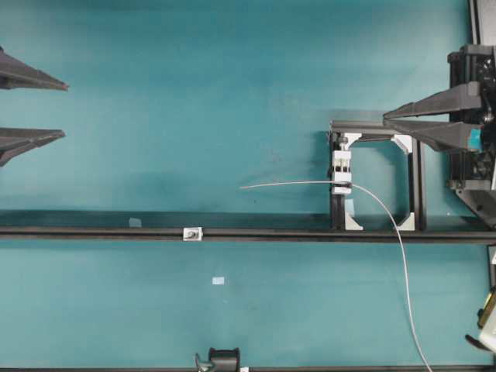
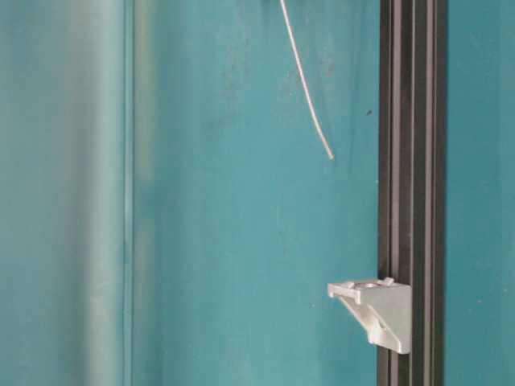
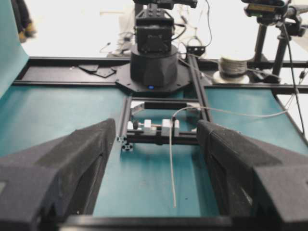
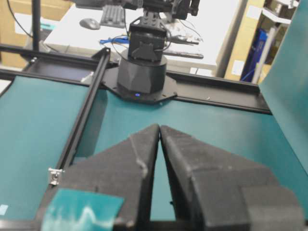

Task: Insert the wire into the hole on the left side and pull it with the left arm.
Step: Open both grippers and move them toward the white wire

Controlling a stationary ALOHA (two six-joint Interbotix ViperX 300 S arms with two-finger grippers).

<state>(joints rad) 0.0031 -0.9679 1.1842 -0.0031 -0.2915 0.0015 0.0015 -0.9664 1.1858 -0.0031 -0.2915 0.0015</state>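
Observation:
The thin pale wire (image 1: 403,256) rises from the front edge, curves left and passes through a white clamp (image 1: 341,169). Its straight tip (image 1: 267,185) sticks out leftward, free over the mat; it also shows in the table-level view as the wire (image 2: 306,84). The hole is in the white clamp; a small silver block (image 1: 191,233) sits on the black rail, left of and nearer than the tip, also seen as the block (image 2: 378,310). My left gripper (image 1: 66,109) stands open at the far left, holding nothing; its wrist view looks along the wire (image 3: 171,163). My right gripper (image 1: 386,118) is shut and empty, beside the clamp frame.
A long black rail (image 1: 310,232) crosses the mat. A black square frame (image 1: 418,182) holds the clamp. A small white tape patch (image 1: 218,280) lies on the mat, and a black clip (image 1: 221,359) sits at the front edge. A wire spool (image 3: 232,65) stands beyond the mat.

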